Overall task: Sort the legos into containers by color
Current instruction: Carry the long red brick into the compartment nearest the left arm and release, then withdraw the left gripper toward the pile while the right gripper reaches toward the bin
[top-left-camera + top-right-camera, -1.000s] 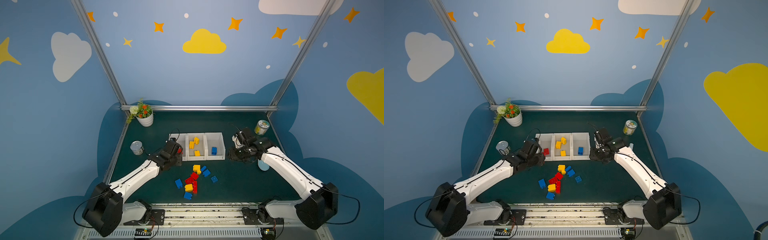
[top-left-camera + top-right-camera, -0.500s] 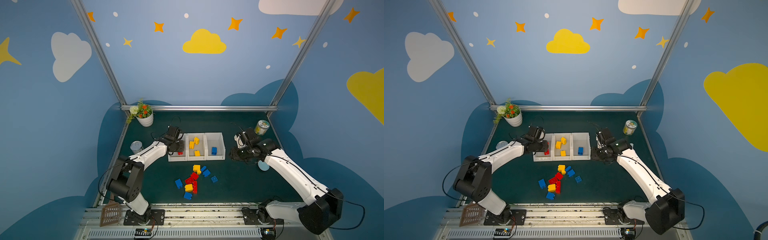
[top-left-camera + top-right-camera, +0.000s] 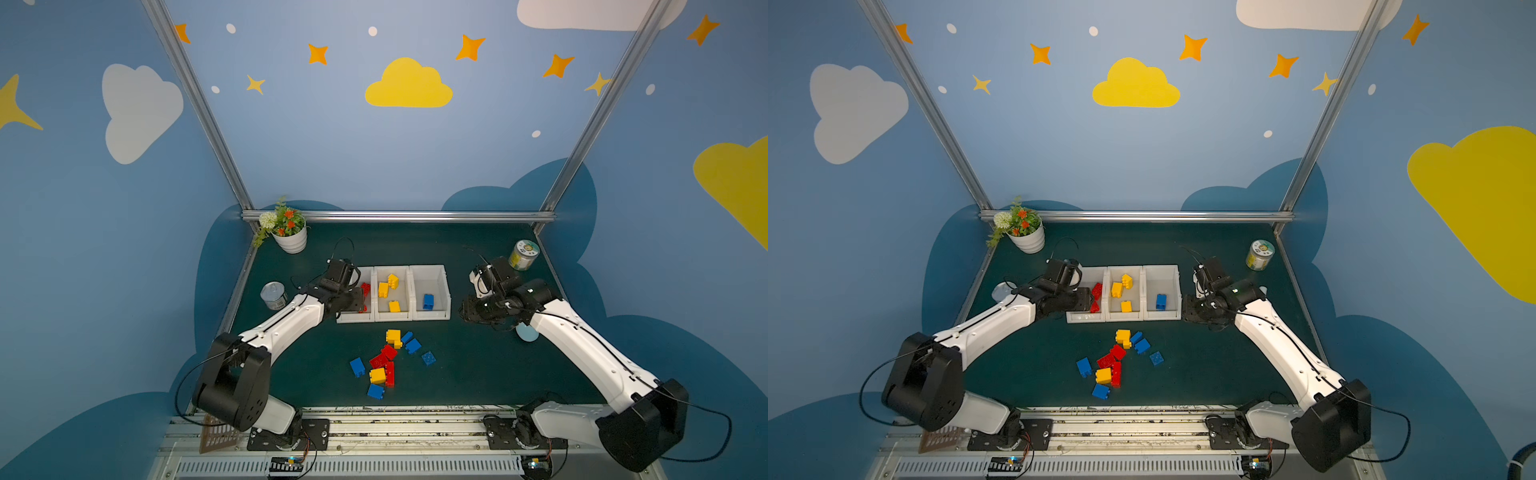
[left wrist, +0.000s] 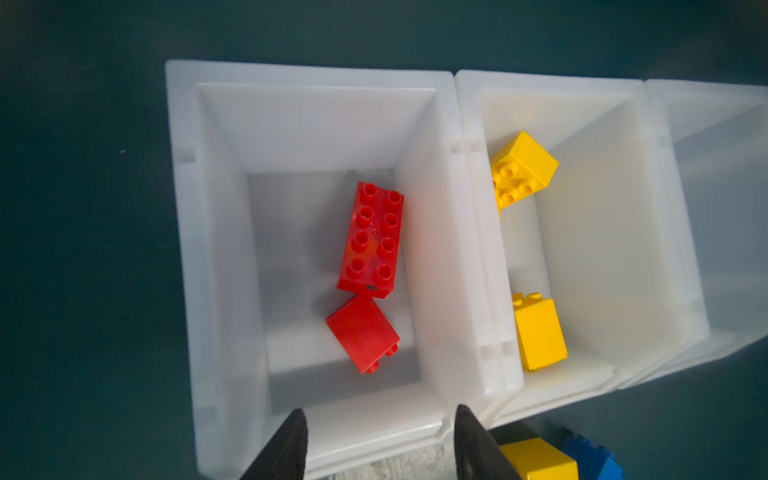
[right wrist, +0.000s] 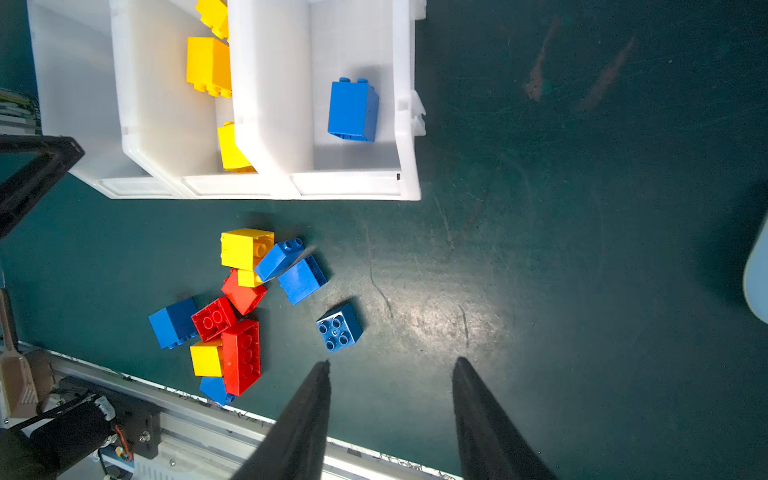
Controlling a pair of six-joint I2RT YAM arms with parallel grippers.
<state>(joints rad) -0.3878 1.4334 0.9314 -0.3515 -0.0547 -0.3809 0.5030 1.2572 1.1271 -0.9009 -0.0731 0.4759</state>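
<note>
1. Two red bricks (image 4: 371, 240) lie touching on the floor of the left bin (image 4: 183, 232). Three yellow bricks (image 3: 383, 289) sit in the middle bin (image 3: 393, 316), and one blue brick (image 3: 428, 301) in the right bin (image 3: 430, 276).
2. The left gripper (image 4: 379, 411) hangs over the left bin's near rim, jaws apart with nothing between them. I judge this red drop finished.
3. A mixed pile (image 3: 388, 359) of red, yellow and blue lies on the mat (image 5: 582, 249) before the bins, so sorting is far from done.
4. The right gripper (image 5: 391, 361) hovers over bare mat beside the right bin, jaws apart and empty.
5. Next, one arm must straddle a single brick. The lone blue brick (image 5: 338, 327), studs up and apart from the pile, looks easiest.
</note>
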